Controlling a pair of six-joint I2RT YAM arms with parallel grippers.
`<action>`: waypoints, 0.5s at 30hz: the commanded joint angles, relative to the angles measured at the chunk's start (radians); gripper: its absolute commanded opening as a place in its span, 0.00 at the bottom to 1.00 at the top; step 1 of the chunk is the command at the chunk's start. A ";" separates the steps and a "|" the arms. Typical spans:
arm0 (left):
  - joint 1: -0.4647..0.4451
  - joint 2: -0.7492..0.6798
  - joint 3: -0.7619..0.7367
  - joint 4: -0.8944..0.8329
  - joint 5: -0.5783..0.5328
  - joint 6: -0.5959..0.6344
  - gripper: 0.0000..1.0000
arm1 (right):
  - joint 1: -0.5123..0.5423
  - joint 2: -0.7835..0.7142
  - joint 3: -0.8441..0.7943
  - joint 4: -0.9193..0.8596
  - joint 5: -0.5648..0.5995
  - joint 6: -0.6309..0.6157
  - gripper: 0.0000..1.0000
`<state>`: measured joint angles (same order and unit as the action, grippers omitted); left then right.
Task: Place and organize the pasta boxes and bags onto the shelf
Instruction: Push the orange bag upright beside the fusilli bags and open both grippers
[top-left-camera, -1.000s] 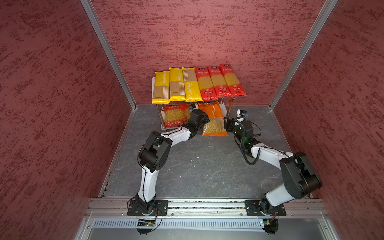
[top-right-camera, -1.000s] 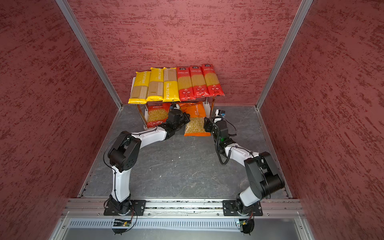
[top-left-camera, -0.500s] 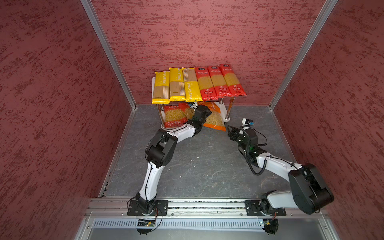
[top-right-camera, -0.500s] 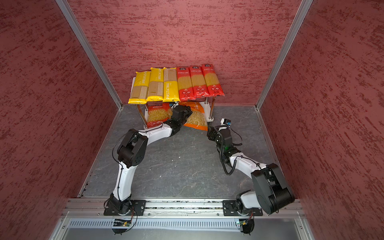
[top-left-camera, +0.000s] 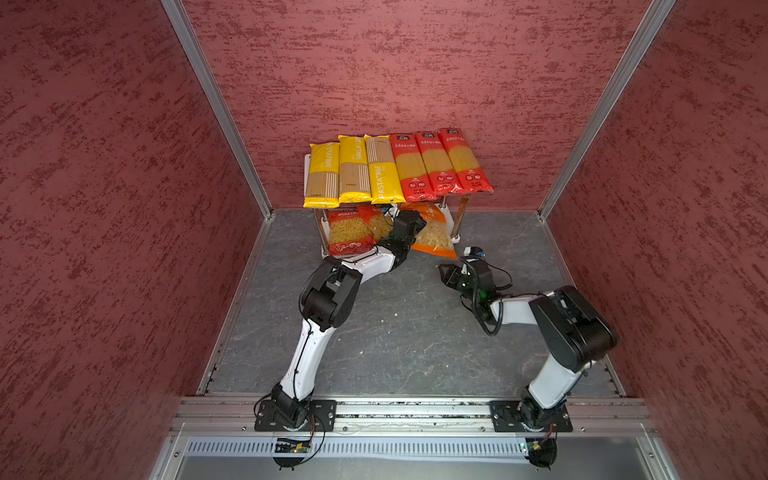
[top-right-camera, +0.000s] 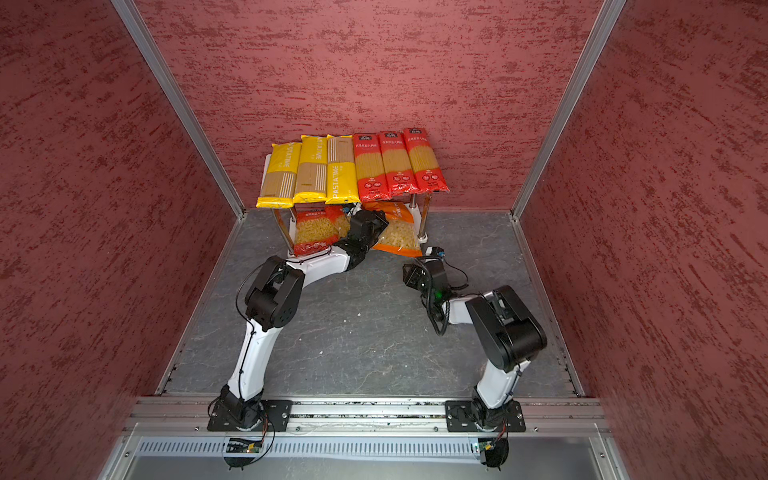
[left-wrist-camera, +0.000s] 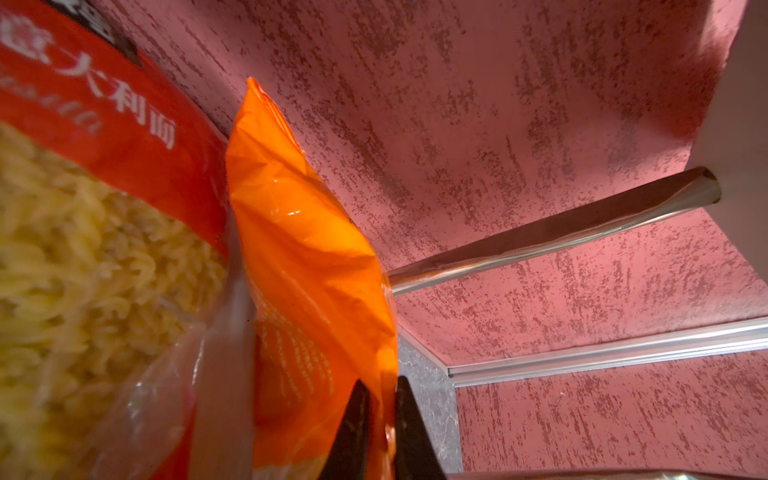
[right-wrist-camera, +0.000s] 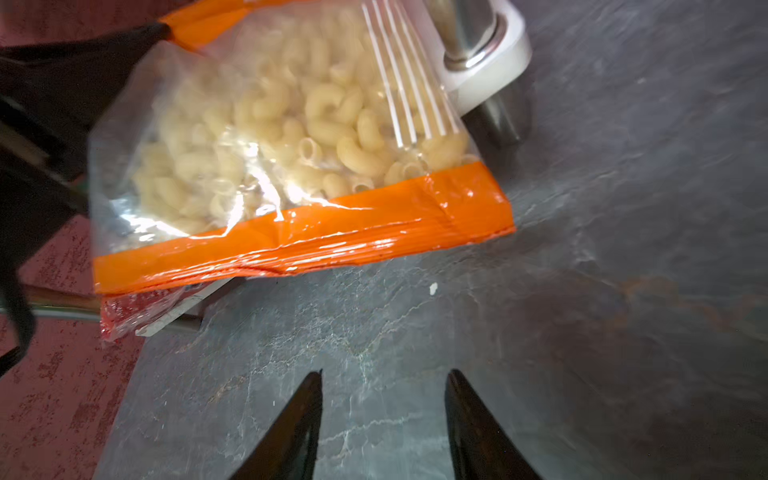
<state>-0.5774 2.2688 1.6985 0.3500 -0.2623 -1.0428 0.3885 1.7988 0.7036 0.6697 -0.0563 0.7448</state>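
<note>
Sharp and even from overhead, soft and smeared at the wrists.
Bright and diffuse in both top views, with walls (top-left-camera: 104, 208) bowed toward the edges. Ahead of right gripper (right-wrist-camera: 384, 382): motion blur, white glare on orange macaroni bag (right-wrist-camera: 291, 232). Beside left gripper (left-wrist-camera: 381, 432): red pasta bag (left-wrist-camera: 83, 187) out of focus, glint along chrome shelf post (left-wrist-camera: 540, 237).

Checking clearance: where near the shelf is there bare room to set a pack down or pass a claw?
Free: grey floor in front of the shelf; floor strip between its right post and the right wall. Crowded: top tier under six spaghetti packs; lower tier, with red bag, left claw and orange bag.
</note>
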 joint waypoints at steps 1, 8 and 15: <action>0.015 -0.073 -0.025 -0.014 0.039 0.016 0.10 | 0.001 0.072 0.112 0.096 0.008 0.036 0.44; 0.024 -0.145 -0.083 -0.099 0.059 0.060 0.28 | -0.064 0.112 0.281 -0.110 0.060 -0.037 0.34; 0.015 -0.236 -0.196 -0.098 0.099 0.055 0.46 | -0.095 0.117 0.346 -0.273 0.021 -0.158 0.36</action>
<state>-0.5564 2.0842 1.5421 0.2611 -0.1936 -1.0008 0.3042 1.9137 1.0138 0.4885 -0.0372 0.6487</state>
